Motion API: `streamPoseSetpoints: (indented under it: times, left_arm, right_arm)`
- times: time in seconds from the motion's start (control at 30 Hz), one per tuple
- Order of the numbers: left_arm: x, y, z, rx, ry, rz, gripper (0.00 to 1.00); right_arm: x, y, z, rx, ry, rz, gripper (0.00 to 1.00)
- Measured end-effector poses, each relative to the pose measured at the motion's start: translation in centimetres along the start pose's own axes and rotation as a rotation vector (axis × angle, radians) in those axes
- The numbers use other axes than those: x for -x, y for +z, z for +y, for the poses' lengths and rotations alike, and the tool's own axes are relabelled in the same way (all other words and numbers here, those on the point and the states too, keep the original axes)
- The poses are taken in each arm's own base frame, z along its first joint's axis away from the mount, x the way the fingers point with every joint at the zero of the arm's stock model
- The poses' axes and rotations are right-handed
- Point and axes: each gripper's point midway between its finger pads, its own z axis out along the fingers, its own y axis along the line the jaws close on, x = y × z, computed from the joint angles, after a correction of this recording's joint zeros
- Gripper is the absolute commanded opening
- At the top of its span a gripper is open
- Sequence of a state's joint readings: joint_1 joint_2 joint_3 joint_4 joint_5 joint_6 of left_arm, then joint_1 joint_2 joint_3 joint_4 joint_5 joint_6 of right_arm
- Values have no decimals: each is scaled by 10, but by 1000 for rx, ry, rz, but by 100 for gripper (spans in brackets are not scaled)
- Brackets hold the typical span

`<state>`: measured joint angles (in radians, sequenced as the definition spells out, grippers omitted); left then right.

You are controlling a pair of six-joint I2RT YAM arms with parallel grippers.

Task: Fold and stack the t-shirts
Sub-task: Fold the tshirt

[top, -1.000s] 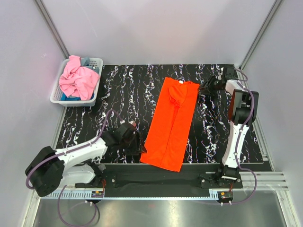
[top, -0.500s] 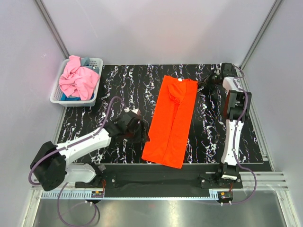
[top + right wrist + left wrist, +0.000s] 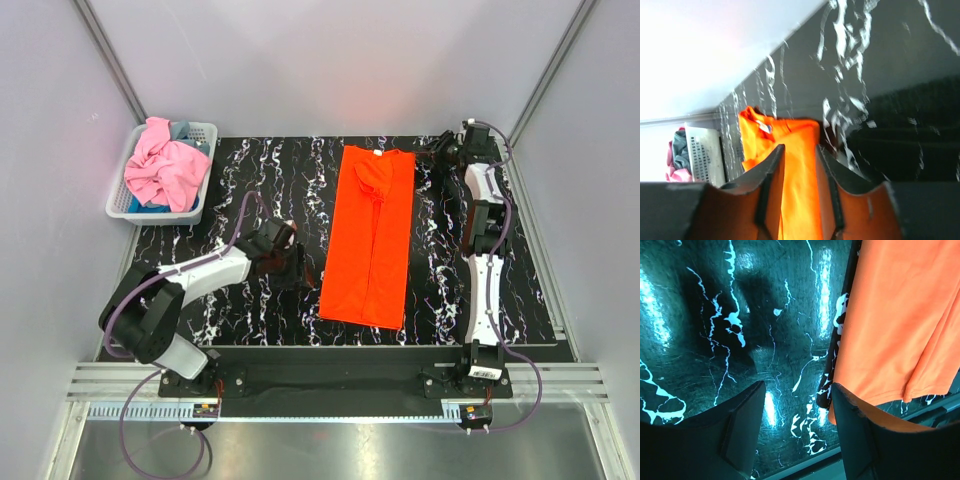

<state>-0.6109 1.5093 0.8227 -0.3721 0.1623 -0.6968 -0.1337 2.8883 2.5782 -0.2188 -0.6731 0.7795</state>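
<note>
A bright orange short-sleeved t-shirt (image 3: 372, 240) lies flat on the black, white-veined marble counter (image 3: 250, 180). It is folded lengthwise into a long narrow strip that runs from the far edge toward the near edge, a little right of centre. Its collar end lies at the far side, with a small bunched fold just below the neck.

At the counter's far left corner stands a white plastic lattice basket (image 3: 120, 205). A crumpled light pink t-shirt (image 3: 165, 170) is heaped inside it, and a blue-grey t-shirt (image 3: 182, 131) shows behind and beneath the pink one.

The left gripper (image 3: 290, 265) sits low over the counter, just beside the left edge of the orange strip near its lower end. In the left wrist view its fingers (image 3: 740, 435) stand well apart with bare marble between them. The right-hand finger overlaps the edge of the orange cloth (image 3: 900, 325), and nothing is held.

The right arm is stretched to the far right of the counter, and the right gripper (image 3: 440, 155) is close to the collar-end corner of the orange shirt. In the right wrist view its fingers (image 3: 770, 190) are parted only narrowly, and orange cloth (image 3: 800, 200) shows in the gap. I cannot tell whether they pinch the cloth or merely stand in front of it.
</note>
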Motion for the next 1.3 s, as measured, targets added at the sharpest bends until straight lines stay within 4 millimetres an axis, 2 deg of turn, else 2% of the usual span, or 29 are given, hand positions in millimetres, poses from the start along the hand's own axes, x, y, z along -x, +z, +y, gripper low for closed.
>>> streamPoseSetpoints:
  times: [0.1,0.23,0.3,0.33,0.4,0.53,0.57,0.6,0.67,0.73,0.77,0.8,0.9,0.93,0.97,1.07,1.17,1.3]
  left_arm:
    - [-1,0,-5,-33,22,11,60]
    - [-10,5,-15,-118,52,32,60]
    - [-21,10,-12,-134,60,55,60]
    - [-28,13,-12,-143,55,74,60]
    - [-28,14,-17,-173,65,68,59]
    - [-29,20,-28,-220,87,64,55]
    - [-29,22,-31,-232,91,65,54]
    - [-29,23,-33,-243,95,64,51]
    - [-29,24,-34,-248,99,63,48]
    - [-31,25,-34,-245,102,64,42]
    - [-32,25,-34,-243,101,65,35]
    - [-34,26,-33,-239,102,69,35]
    - [-43,26,-31,-229,104,84,23]
    - [-46,26,-31,-227,107,89,19]
    - [-50,26,-30,-225,107,94,11]
    - [-58,25,-30,-224,108,103,0]
    - [-66,22,-31,-229,108,110,0]
    - [-76,19,-33,-229,96,120,0]
  right_arm:
    - [-6,-4,-6,-35,-6,12,43]
    - [-14,-23,-7,-121,-13,31,50]
    - [-15,-38,3,-153,-20,30,55]
    - [-14,-49,12,-165,-33,25,56]
    - [-9,-66,32,-177,-62,7,55]
    - [5,-98,84,-146,-148,-44,33]
    - [6,-103,96,-133,-170,-52,19]
    - [6,-105,106,-122,-191,-55,14]
    - [-2,-105,119,-107,-216,-45,6]
    - [-20,-97,125,-100,-230,-11,3]
    - [-33,-91,122,-104,-227,18,1]
    - [-44,-86,123,-104,-227,40,0]
    - [-83,-69,119,-113,-218,123,0]
    - [-93,-63,118,-114,-219,144,0]
    - [-102,-57,117,-116,-220,163,0]
    - [-131,-45,112,-122,-219,220,0]
    - [-149,-39,108,-125,-215,259,0]
    - [-164,-38,92,-140,-197,288,0]
